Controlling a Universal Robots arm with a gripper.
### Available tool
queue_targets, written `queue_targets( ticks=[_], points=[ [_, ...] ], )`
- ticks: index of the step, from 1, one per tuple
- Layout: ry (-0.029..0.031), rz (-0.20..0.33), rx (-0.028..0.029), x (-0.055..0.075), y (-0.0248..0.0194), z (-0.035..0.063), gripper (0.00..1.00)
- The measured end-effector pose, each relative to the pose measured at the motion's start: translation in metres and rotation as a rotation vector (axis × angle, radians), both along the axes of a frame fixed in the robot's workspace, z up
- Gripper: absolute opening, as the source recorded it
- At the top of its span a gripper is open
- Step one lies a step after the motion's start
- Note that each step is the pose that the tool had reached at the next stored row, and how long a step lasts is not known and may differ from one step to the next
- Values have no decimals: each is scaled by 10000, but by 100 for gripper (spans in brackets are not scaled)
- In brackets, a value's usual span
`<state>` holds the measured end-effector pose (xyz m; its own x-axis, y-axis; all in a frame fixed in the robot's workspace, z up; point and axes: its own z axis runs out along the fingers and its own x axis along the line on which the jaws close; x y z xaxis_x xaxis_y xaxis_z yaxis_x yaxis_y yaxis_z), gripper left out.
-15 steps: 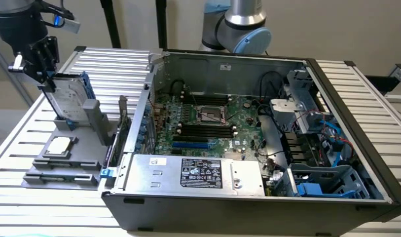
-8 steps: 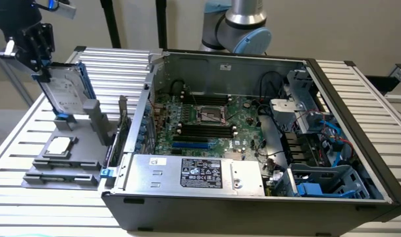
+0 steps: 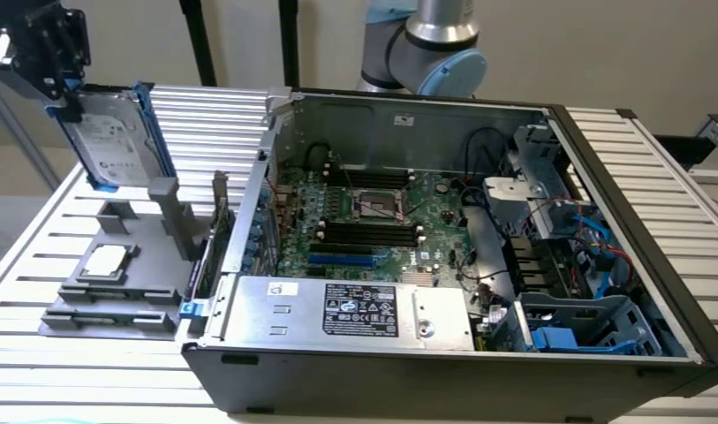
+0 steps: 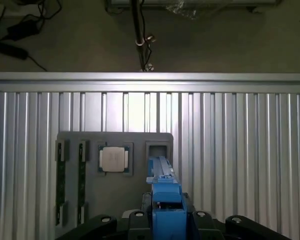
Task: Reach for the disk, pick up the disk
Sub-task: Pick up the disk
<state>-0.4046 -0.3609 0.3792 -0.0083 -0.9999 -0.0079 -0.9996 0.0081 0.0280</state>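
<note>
Ribbed aluminium slats make up the table [image 3: 29, 238], a pale wall standing behind it in the exterior view and a dull floor with dark cables [image 4: 20, 30] beyond its edge in the wrist view. At the exterior view's upper left, the black claw [image 3: 70, 99] is closed partway, its jaws clamped on the top end of the disk [image 3: 117, 141]. From the wrist, the claw [image 4: 167, 222] grips the disk [image 4: 165, 192] edge-on, one blue rail facing the camera between the two black fingers [image 4: 135, 220].

The disk hangs upright with a slight tilt, its white label facing the exterior camera and a blue rail along each long edge. Its lower end sits at about the height of the tall posts of the grey fixture [image 3: 135, 296]; whether it touches them I cannot tell. The fixture [image 4: 115, 200] lies flat on the slats, and a small square processor chip [image 3: 105, 262] [image 4: 113, 159] rests in a recess just beside the empty slot [image 4: 157, 149] under the disk.

To the exterior view's right of the fixture stands an open computer case [image 3: 453, 375]. Inside it are a green motherboard [image 3: 371, 230], a silver box with a black label [image 3: 335, 309] along the near wall, and a blue drive cage [image 3: 570, 336] in the near corner. Behind the case rises a grey section of the robot arm [image 3: 435, 44].
</note>
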Motion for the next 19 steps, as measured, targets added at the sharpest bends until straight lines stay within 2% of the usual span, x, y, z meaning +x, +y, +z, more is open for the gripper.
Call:
queue_targets(
  ticks=[5, 19],
  points=[
    [-1, 16, 11, 118, -11, 225, 33],
    [3, 68, 88, 576, -84, 862, 33]
  ],
)
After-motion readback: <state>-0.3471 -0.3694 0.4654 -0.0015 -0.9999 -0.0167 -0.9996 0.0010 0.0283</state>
